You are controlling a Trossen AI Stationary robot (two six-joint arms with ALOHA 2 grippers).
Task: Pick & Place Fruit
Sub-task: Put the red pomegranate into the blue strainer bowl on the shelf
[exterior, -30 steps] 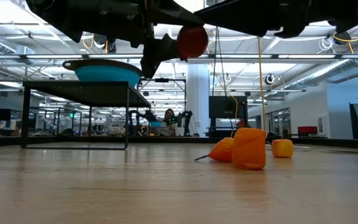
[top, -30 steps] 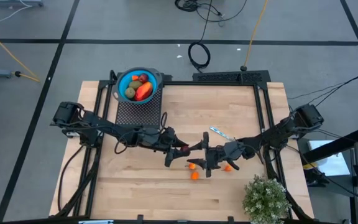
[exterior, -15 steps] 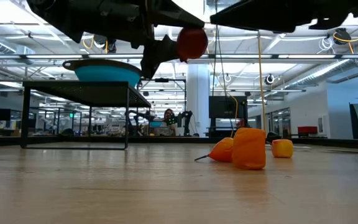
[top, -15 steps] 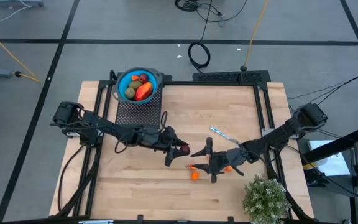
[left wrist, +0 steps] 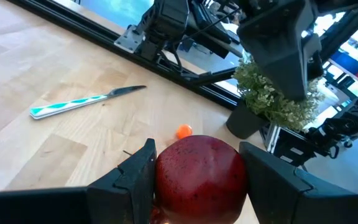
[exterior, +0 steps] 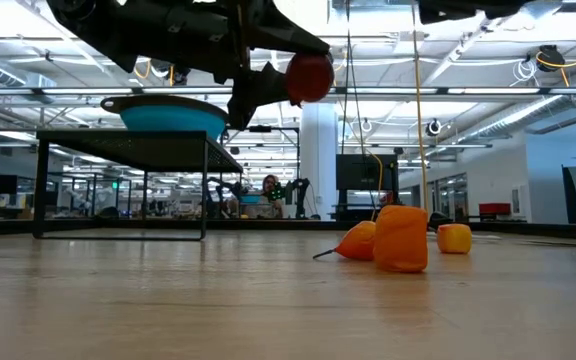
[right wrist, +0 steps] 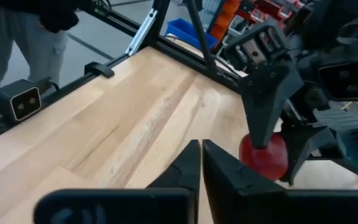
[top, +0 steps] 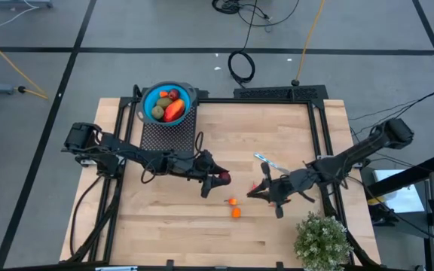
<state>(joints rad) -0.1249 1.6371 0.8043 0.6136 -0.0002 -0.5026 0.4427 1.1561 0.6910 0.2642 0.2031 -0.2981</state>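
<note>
From overhead I see the blue bowl at the desk's eleven o'clock corner on a black mesh stand, holding a green oval fruit, a long red-orange piece and a small red one. My left claw near the desk's centre grips the dark red fruit above the wood. My right claw, at three o'clock of it, is clenched on nothing. Two tiny orange fruits lie below, between them.

Dark red fruit, tiny orange fruits, blue bowl, teal-striped knife
</note>
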